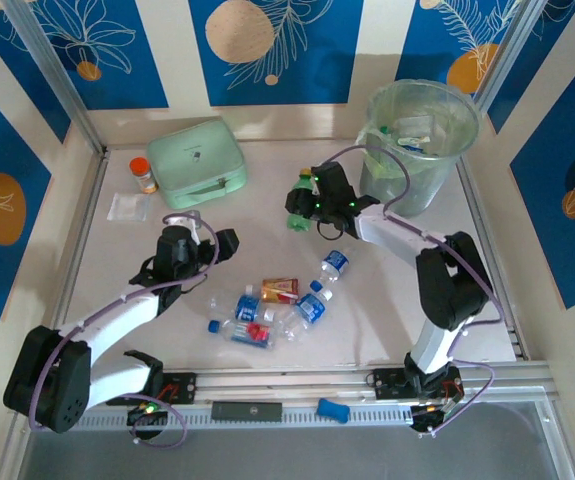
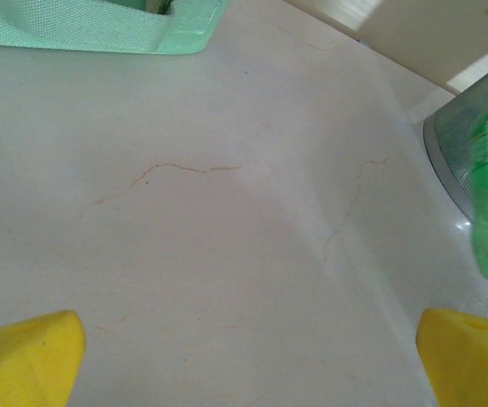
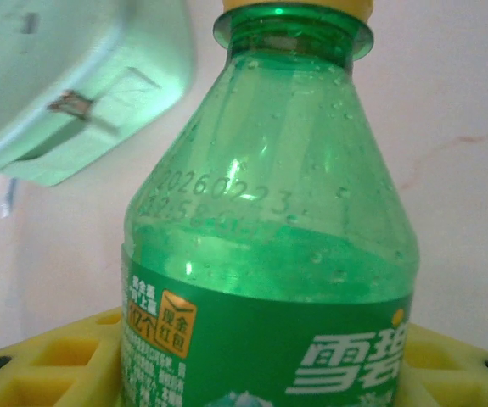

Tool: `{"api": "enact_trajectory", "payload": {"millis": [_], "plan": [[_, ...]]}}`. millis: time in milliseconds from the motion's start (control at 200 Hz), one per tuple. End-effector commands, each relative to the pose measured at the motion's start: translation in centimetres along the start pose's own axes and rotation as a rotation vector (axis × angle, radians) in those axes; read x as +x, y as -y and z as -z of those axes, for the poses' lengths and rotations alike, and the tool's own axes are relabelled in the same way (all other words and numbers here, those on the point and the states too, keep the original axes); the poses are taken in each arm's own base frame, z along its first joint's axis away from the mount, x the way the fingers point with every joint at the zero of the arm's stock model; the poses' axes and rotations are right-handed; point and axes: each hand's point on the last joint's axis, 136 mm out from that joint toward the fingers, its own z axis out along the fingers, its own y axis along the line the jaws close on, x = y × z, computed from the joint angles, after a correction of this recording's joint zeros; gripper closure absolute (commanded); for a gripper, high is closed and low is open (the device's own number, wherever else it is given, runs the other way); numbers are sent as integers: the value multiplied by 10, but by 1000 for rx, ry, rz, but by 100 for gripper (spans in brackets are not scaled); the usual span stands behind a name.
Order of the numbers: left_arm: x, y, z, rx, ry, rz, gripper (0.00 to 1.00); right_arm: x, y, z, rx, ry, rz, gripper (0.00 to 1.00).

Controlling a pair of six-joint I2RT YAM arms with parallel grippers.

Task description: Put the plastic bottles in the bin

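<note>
The right jaws pinch the green bottle point(image 3: 269, 212) across its labelled belly, neck pointing ahead of them (thin, slick plastic, probably light and easily dented, so a gentle squeeze suits). The bin point(image 1: 437, 170) stands near beside them; the left jaws hang spread over bare bench point(image 2: 227, 254).

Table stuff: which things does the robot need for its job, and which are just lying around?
For the job: green bottle, loose bottles, bin.
Just lying about: mint case, orange-capped jar, small packet.
</note>
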Motion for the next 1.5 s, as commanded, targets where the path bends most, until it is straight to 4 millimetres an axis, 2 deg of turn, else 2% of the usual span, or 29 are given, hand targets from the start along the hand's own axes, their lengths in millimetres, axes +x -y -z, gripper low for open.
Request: {"api": "enact_trajectory", "payload": {"millis": [0,225,390,605,745,825,965,1191,1326,1496], "plan": [[-14,2,-1,-1,30,35,0,-24,-25,37,-87,55,101,49],[-12,11,-13,47,4,81,0,-59,-25,96,-105,116,104,50],[-11,21,-20,84,-18,88,0,-99,-18,153,-147,223,96,50],[-6,41,-34,136,-62,65,0,-159,10,224,-150,392,53,52],[1,57,-42,167,-99,30,0,-195,39,256,-22,499,78,53],[6,66,-46,182,-123,1,0,-212,58,266,43,527,70,53],[17,79,-52,192,-164,-56,0,-235,95,271,128,557,6,53],[27,99,-55,223,-219,-124,0,-258,145,253,203,521,-97,53],[32,98,-53,217,-233,-145,0,-256,172,233,239,454,-158,52],[35,92,-49,200,-237,-153,0,-247,190,208,249,386,-204,49]]}}
